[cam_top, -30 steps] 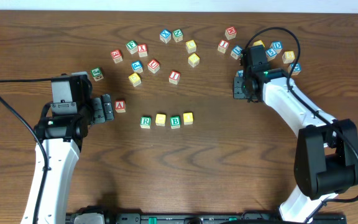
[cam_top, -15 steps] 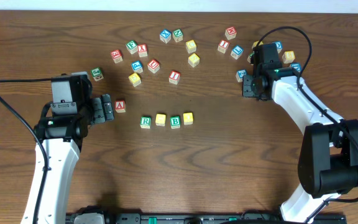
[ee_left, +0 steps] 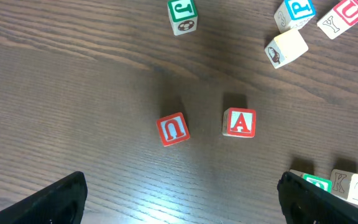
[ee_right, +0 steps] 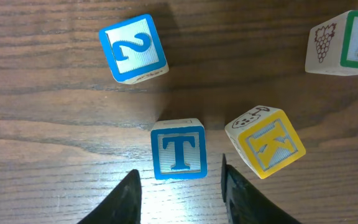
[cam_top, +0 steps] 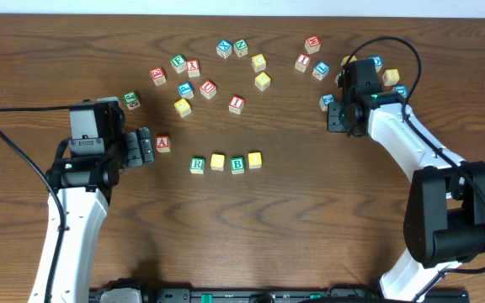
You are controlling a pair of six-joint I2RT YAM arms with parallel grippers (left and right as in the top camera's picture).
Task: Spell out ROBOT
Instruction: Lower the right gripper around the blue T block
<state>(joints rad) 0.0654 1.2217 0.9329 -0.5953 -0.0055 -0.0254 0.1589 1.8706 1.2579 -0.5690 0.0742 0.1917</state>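
Blue T block (ee_right: 179,150): letter up, just ahead of the right gripper (ee_right: 179,175) and centred in its gap, sides roughly parallel to the jaws, a narrow clearance either side; jaws parted, clasping nothing. Yellow K block (ee_right: 265,144): just beside the T, outside one jaw, a likely snag on closing. Left gripper (cam_top: 144,147): spread wide and empty, well apart from the T, nearer the four-block row (cam_top: 217,162) of R, yellow, B, yellow, last letter wanting.
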